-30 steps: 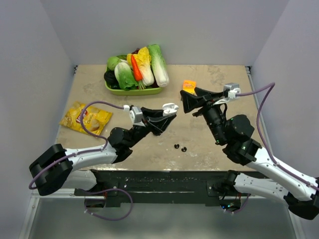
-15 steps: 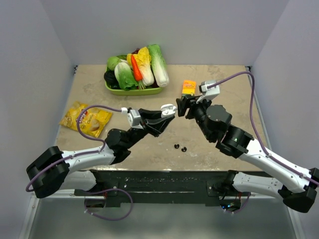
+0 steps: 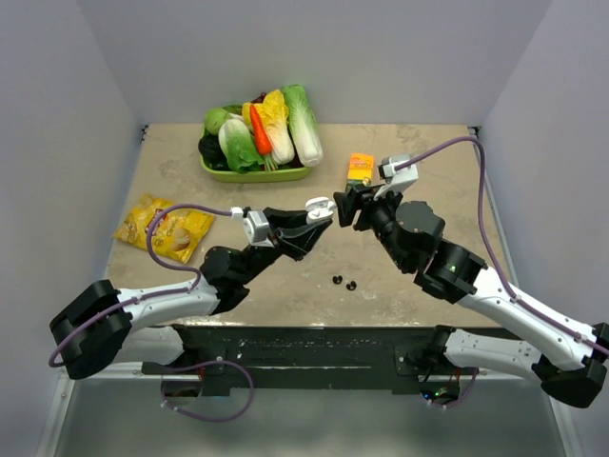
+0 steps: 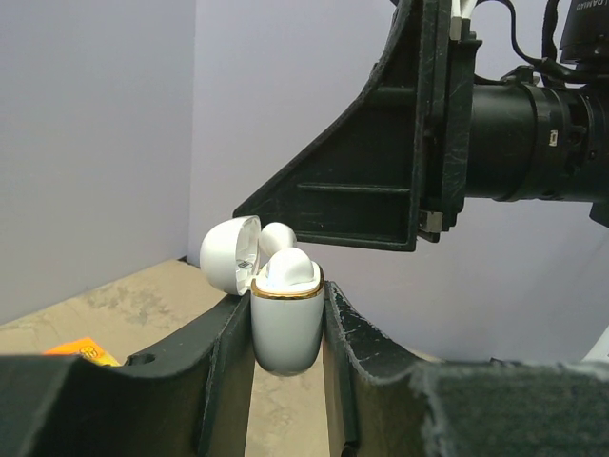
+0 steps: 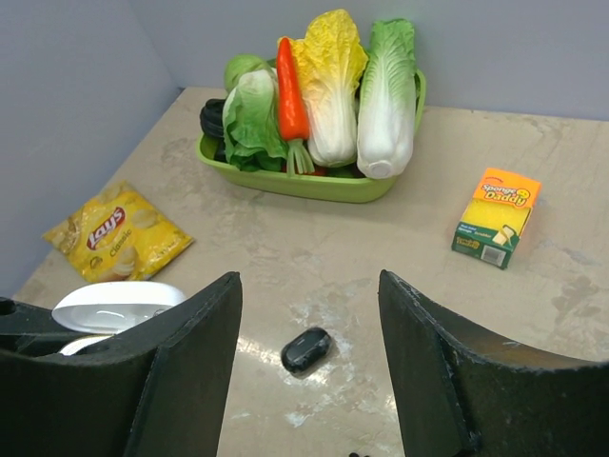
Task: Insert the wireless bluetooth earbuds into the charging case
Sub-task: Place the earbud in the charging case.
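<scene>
The left pincer is clamped on the white charging case, 1 finger pressed to each side, holding it off the desk. In the left wrist view the case stands upright, its long axis vertical and its gold-rimmed mouth pointing up. The lid is swung open to the left in that view. 2 white earbuds show as rounded domes at the mouth, 1 in front and 1 just behind it (how deeply they sit I cannot tell).

The right pincer hangs just beside the case. Its 2 fingers are spread wide and grip nothing.

The 2 black earbuds lie on the desk near each other, between the 2 arms and nearer the bases than the case. The right wrist view shows a larger black object lying between that pincer's fingers, its long axis running roughly left to right.

At the back of the desk stands a green tray of vegetables, a boxed sponge to its right and a yellow chip bag at the left.
</scene>
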Controlling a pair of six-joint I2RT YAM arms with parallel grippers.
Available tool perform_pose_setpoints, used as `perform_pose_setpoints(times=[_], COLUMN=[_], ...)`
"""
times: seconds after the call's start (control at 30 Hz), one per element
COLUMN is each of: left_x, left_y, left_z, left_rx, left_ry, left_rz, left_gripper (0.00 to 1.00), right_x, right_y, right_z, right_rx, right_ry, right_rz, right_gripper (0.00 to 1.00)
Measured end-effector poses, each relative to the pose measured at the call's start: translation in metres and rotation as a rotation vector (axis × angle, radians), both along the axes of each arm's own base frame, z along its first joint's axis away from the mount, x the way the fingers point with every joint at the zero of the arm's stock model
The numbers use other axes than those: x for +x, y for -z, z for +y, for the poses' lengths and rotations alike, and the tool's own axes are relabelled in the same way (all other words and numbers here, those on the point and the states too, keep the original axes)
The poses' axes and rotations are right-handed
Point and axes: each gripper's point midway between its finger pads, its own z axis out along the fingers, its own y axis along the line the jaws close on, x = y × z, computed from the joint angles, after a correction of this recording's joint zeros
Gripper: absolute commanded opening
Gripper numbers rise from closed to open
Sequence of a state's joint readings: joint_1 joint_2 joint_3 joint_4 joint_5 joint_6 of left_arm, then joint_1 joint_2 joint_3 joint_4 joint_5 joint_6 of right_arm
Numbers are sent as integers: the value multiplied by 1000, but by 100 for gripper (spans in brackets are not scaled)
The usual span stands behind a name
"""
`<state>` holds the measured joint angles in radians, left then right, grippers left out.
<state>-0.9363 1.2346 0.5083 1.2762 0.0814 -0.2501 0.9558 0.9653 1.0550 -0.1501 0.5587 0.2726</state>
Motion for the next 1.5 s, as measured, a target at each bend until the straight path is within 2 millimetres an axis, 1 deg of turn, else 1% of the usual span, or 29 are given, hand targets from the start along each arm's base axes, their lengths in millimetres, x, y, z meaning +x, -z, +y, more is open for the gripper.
perform_pose_setpoints(times=[0.17, 0.43, 0.6, 0.73, 0.9, 1.03, 1.17, 1.3, 1.4, 1.43, 1.5], left_x=[2, 9, 11, 14, 20, 21, 21, 20, 18, 17, 15], left_y=[0, 4, 3, 3, 11, 12, 12, 12, 12, 12, 12], left_z=[1, 1, 1, 2, -1, -1, -1, -2, -3, -3, -4], left_rx=[3, 11, 2, -1, 20, 24, 24, 25, 28, 30, 34], left_ry=[-17, -48, -57, -68, -76, -76, -76, -72, -62, -56, -40], left_rz=[-6, -6, -7, -6, 10, 13, 13, 12, 7, 4, -4], left_gripper=[0, 0, 0, 0, 0, 0, 0, 0, 0, 0, 0], right_x=[-3, -4, -5, -8, -20, -24, -24, -21, -18, -18, -17], right_y=[2, 3, 3, 1, -5, -10, -12, -11, -9, -9, -10], right_z=[4, 5, 6, 8, 20, 24, 22, 14, 10, 9, 5], right_rx=[-6, -10, -8, 1, 30, 46, 55, 48, 33, 28, 17], right_ry=[-28, -35, -44, -63, -147, -177, -172, -131, -100, -95, -79], right_rz=[9, 15, 16, 13, 8, 1, -3, 0, 3, 2, -3], right_gripper=[62, 61, 61, 61, 61, 61, 61, 56, 43, 37, 35])
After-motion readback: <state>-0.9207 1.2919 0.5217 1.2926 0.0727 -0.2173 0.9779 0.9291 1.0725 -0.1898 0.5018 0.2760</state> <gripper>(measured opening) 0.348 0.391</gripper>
